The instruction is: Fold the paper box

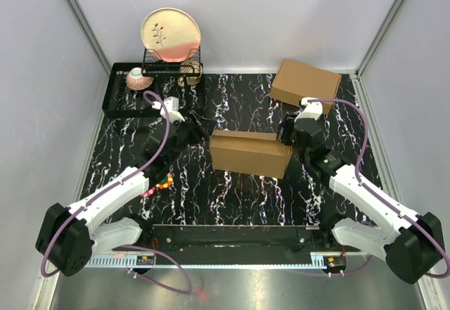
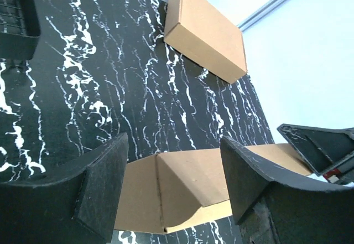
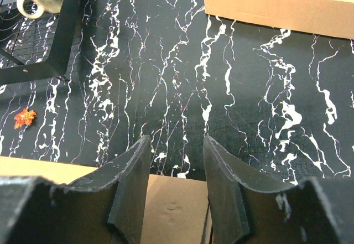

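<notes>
The paper box (image 1: 249, 153) is brown corrugated cardboard, lying in the middle of the marbled black table as a shallow made-up shape. My left gripper (image 1: 199, 128) is open just off its left end. In the left wrist view (image 2: 174, 144) the box (image 2: 188, 183) shows between and beyond the fingers, with a curved flap folded over its end. My right gripper (image 1: 287, 133) is open at the box's right end. In the right wrist view (image 3: 177, 140) a patch of its cardboard (image 3: 177, 205) lies below the gap between the fingers.
A second, closed brown cardboard box (image 1: 306, 84) sits at the back right; it also shows in the left wrist view (image 2: 207, 31). A black dish rack (image 1: 123, 106) with a plate (image 1: 171, 34) and a pink cup (image 1: 137, 78) stands back left. A small colourful object (image 1: 163, 181) lies near the left arm.
</notes>
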Robot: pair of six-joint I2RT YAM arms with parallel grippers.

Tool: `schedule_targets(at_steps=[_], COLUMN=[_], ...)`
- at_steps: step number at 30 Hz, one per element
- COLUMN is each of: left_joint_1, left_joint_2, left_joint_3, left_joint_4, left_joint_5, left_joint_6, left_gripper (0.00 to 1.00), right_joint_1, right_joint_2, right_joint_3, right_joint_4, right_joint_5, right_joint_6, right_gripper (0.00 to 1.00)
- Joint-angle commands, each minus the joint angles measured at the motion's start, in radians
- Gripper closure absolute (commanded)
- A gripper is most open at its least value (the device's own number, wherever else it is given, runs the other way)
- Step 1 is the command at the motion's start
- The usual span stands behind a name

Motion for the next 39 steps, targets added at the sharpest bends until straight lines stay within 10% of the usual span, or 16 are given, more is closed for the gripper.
schedule_targets(at_steps=[1,17,39], left_joint_1=[0.006,-0.095,-0.120], left_joint_2=[0.020,0.066,0.173], left_joint_3=[0.061,-0.094,-0.036], left_joint_4=[0.077,-0.067,-0.248], left_joint_5=[0.080,-0.036,-0.301], left_joint_6=[-0.016,0.038,-0.002], left_gripper=[0.31,0.71,0.71], right_joint_1=[0.028,0.029,0.029], right_joint_2=[0.054,0.054,-0.153], right_joint_3=[-0.052,-0.052,0.096], right_joint_4=[-0.210,-0.215,-0.265], right_joint_5=[-0.052,-0.036,0.010], right_joint_6=[0.007,0.018,0.176], right_gripper=[0.52,0.51,0.31])
